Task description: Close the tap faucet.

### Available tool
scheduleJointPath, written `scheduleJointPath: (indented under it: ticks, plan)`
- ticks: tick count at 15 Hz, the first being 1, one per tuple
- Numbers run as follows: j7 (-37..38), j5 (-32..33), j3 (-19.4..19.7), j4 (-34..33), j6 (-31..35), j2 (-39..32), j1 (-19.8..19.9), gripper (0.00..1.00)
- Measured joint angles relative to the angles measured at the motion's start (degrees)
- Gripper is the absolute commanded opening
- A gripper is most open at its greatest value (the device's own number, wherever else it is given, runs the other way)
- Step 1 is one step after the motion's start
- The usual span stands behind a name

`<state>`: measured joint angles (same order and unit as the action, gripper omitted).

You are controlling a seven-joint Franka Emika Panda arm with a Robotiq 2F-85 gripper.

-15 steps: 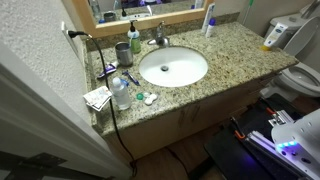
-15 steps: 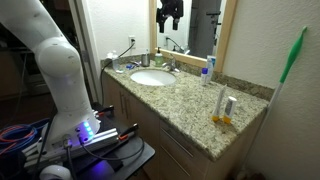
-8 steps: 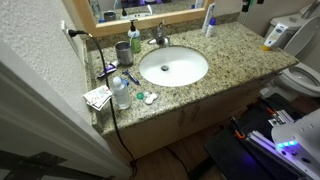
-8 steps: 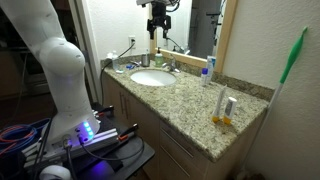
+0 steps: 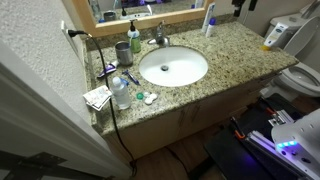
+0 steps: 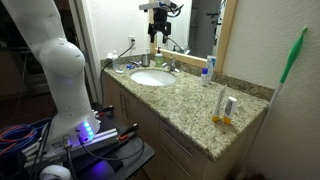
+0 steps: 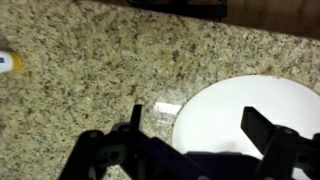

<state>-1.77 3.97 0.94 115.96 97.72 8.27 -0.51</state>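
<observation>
While the black pincer [image 7: 195, 128] hung wide open, empty, above the speckled granite desk [image 7: 90, 60], the small silvery tap faucet [image 5: 158, 38] stood behind the white oval basin [image 5: 187, 62].

Soft, even indoor light fills both exterior views. The speckled worktop [image 5: 230, 50] is clearly lit, and the white basin [image 5: 173, 67] is the brightest thing in view. Shadow gathers on the floor [image 5: 185, 160] below, broken by a small blue glow [image 5: 285, 146]. The near wall [image 5: 30, 90] is blurred. The wrist view is soft and grainy. There the end effector [image 7: 192, 128] is a dark, unfocused silhouette, and the basin is washed out to plain white.
</observation>
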Motion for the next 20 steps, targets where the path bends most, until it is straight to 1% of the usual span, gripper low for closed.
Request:
scheduleJointPath:
  ticks: [3, 5, 8, 12, 14, 17, 20]
  plan:
    - [1.48, -6.91, -0.78, -2.14, 9.56, -5.82, -0.91, 1.0]
    - [2.3, -10.04, -1.43, -5.46, 13.23, -9.5, -1.52, 1.0]
    - [2.7, -11.48, -2.08, -9.92, 13.36, -12.63, -1.96, 1.0]
    - [2.79, -11.19, -2.11, -10.64, 13.26, -13.17, -2.02, 1.0]
    - [2.75, -11.43, -2.49, -11.3, 13.29, -14.64, -2.27, 1.0]
    - [2.97, -12.39, -3.8, -15.1, 15.61, -19.46, -2.98, 1.0]
    - [4.96, -12.32, -4.26, -21.47, 17.19, -25.4, -3.88, 1.0]
